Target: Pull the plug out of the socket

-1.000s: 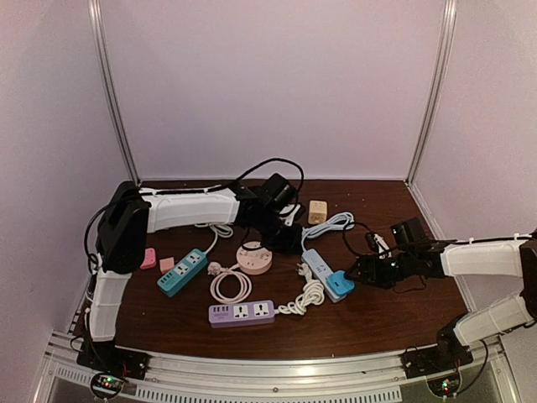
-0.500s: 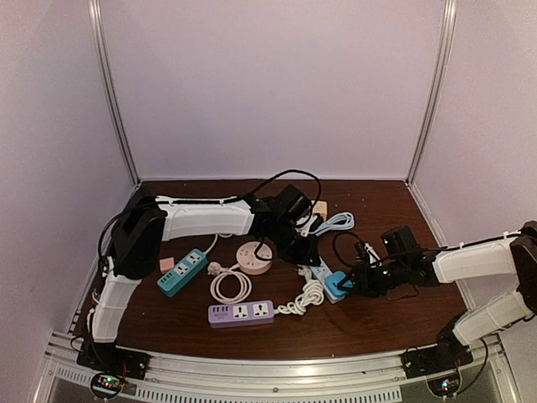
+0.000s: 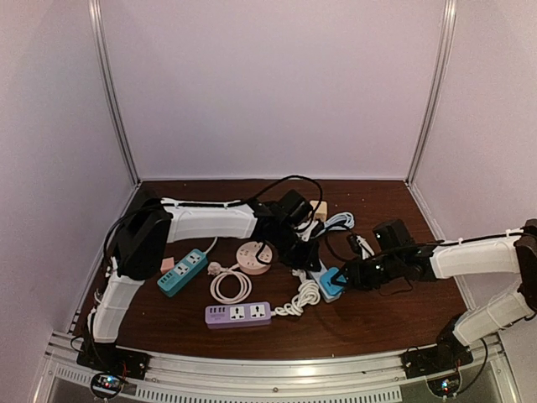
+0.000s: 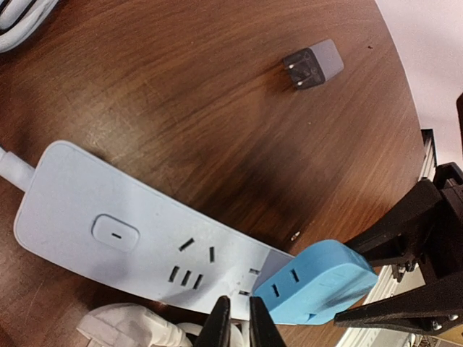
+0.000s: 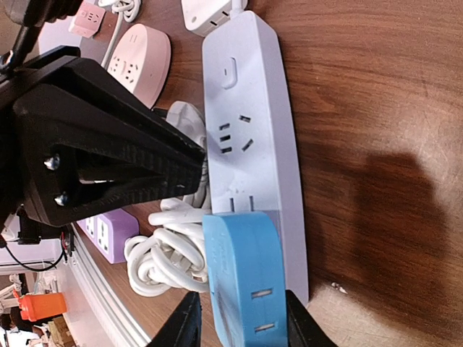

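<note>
A pale blue power strip [image 4: 137, 231] lies on the brown table, also seen in the top view [image 3: 317, 270]. A bright blue plug [image 5: 246, 278] sits at its end. My right gripper [image 5: 239, 322] is closing on the blue plug, one finger on each side; the top view shows it [image 3: 342, 279] at the strip's near end. My left gripper [image 4: 239, 322] is shut, its tips over the strip's edge beside the plug [image 4: 318, 282]. In the top view it [image 3: 305, 257] is over the strip.
A round pink socket [image 3: 254, 257], a teal strip [image 3: 182, 271], a purple strip [image 3: 238, 314] and white coiled cables [image 3: 304, 295] lie left of the strip. A tan block [image 3: 317, 207] sits behind. A small grey adapter [image 4: 312, 65] lies beyond the strip.
My left gripper has moved right and down onto the pale blue strip. My right gripper has moved left and is closing round the blue plug.
</note>
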